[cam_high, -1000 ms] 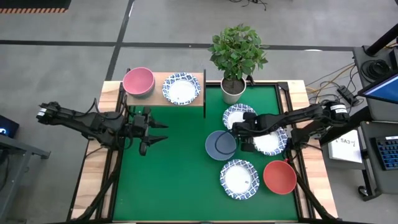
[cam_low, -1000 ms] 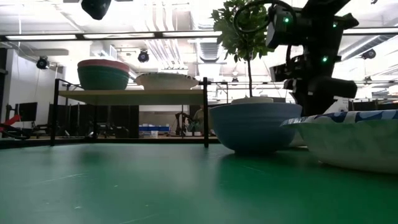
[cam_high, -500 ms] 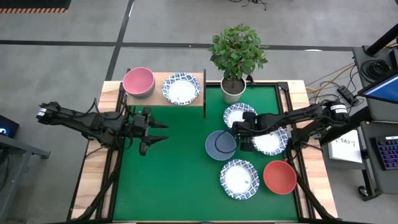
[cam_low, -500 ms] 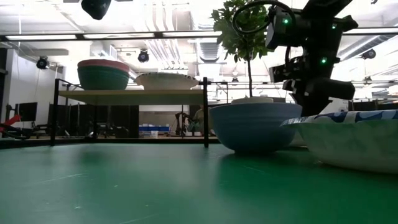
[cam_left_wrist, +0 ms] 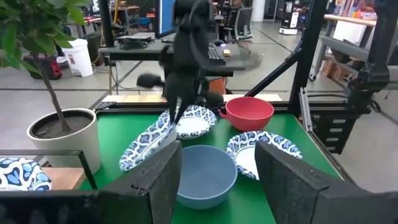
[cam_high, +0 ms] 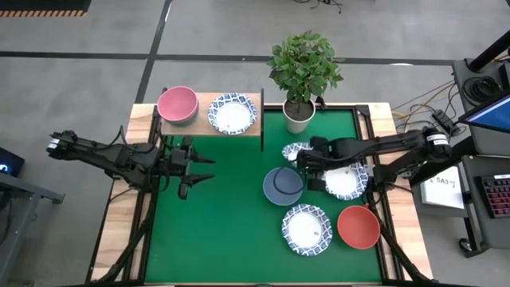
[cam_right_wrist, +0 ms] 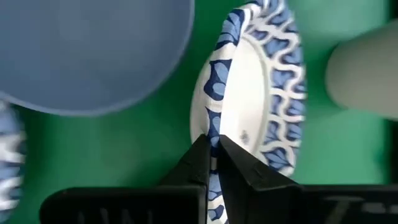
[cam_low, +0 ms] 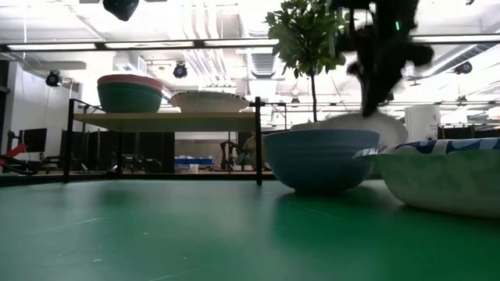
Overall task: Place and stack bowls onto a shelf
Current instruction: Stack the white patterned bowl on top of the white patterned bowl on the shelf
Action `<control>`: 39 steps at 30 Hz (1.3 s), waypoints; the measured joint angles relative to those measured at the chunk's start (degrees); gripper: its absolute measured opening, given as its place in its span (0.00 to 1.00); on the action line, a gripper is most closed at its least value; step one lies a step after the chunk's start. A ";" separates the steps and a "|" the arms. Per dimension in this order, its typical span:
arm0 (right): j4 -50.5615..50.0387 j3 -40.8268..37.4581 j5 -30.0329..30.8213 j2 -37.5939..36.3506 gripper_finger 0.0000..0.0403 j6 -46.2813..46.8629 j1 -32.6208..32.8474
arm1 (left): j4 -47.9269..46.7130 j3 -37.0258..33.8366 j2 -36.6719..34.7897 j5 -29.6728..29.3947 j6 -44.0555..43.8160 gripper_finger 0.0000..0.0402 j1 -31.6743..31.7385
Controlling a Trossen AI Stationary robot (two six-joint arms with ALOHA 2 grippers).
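My right gripper (cam_high: 306, 159) is shut on a white bowl with a blue patterned rim (cam_high: 292, 150), tipped up beside the grey-blue bowl (cam_high: 282, 186). It also shows in the left wrist view (cam_left_wrist: 146, 143). My left gripper (cam_high: 204, 170) is open and empty, near the shelf (cam_high: 203, 121). On the shelf a pink bowl (cam_high: 177, 104) sits in a dark green bowl (cam_low: 129, 97), and next to them stands a patterned bowl (cam_high: 233, 113). Two patterned bowls (cam_high: 346, 182) (cam_high: 307, 229) and a red bowl (cam_high: 358, 226) rest on the green table. My right gripper pinches the patterned bowl's rim (cam_right_wrist: 214, 138) between its two fingers, one on the white inside and one on the outside. The fingers come from above, slanting down (cam_left_wrist: 177, 112). The bowl hangs below them, tipped steeply on edge, lifted off the table.
A pale plant pot (cam_high: 299, 114) with a leafy plant stands just right of the shelf, at the table's far edge. The shelf's black post (cam_low: 258, 140) stands between the shelf and the bowls. Open green table lies at the near left (cam_high: 215, 239).
My right gripper has risen with the patterned bowl and gone a little toward the far left. The bowl, which lay flat on the table a second ago, is now lifted and tipped up on edge.
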 joint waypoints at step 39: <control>26.68 38.39 15.96 26.69 0.03 -40.81 -5.12 | -3.32 -8.48 -18.05 -7.30 1.59 0.47 -0.17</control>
